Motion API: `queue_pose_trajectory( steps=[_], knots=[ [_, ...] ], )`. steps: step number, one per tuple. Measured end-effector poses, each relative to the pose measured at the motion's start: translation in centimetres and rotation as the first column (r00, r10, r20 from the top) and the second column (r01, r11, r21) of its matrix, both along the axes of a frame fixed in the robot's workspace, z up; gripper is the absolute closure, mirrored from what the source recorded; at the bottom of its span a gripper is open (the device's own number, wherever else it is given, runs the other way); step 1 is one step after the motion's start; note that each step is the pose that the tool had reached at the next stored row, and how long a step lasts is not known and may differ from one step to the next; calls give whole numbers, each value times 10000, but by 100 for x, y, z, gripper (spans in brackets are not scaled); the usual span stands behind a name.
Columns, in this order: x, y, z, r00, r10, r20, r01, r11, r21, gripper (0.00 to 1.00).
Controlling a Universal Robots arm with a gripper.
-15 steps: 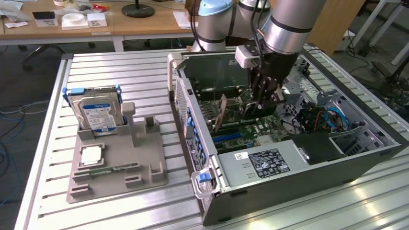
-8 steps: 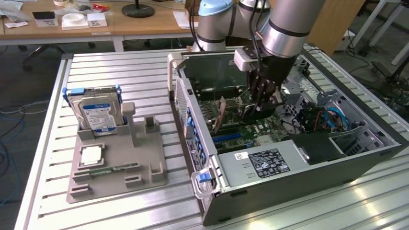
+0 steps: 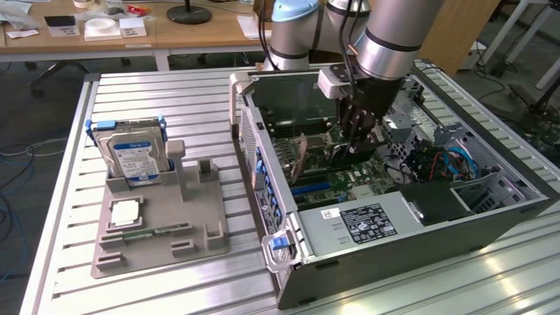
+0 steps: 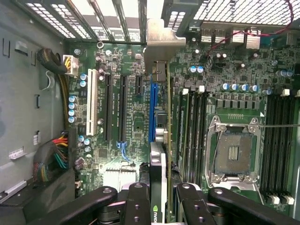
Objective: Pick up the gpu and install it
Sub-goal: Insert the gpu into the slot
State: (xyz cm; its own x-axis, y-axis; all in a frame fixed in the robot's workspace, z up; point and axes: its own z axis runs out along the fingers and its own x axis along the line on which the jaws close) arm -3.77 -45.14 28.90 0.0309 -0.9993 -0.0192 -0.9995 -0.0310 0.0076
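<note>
- The tool [image 3: 360,134] reaches down into the open computer case [image 3: 394,249], which lies on its side on the slotted metal worktop [image 3: 157,98].
- Its fingers [image 4: 137,204] are narrowed on the gpu [image 4: 158,178], one on each face (an Nvidia logo shows between them).
- The gpu stands on edge over the motherboard [image 4: 131,108], along the blue slot [image 4: 152,108], with its silvery bracket [image 4: 161,42] at the vented rear wall. Whether it is seated I cannot tell.
- In the exterior view, at about nine o'clock from the case, a hard drive [image 3: 131,154] stands upright in a grey holder [image 3: 197,243].
</note>
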Motion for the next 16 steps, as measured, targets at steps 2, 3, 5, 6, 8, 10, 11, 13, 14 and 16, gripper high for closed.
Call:
queue_pose_trajectory(
  steps=[2, 3, 5, 6, 8, 10, 11, 13, 14, 16],
  knots=[
    [-19, 0, 0, 10000, 0, 0, 0, 10000, -1, 73],
    [-23, 0, 0, 10000, 0, 0, 0, 10000, -2, 73],
    [-23, -9, 0, 10000, 2, -1, -2, 10000, -3, 73],
    [-24, -17, -1, 10000, 2, -1, -2, 10000, -2, 73],
    [-26, -27, -2, 10000, -1, -1, 1, 10000, -3, 73],
    [-35, -27, -17, 10000, 0, 0, 0, 10000, -2, 73],
    [-41, -27, -28, 10000, 0, -1, 0, 10000, -2, 73],
    [-50, -27, -49, 10000, 0, -1, 0, 10000, -3, 73],
    [-54, -27, -58, 10000, 0, -1, 0, 10000, -3, 73],
    [-62, -27, -77, 10000, 0, 0, 0, 10000, -3, 73]
  ],
)
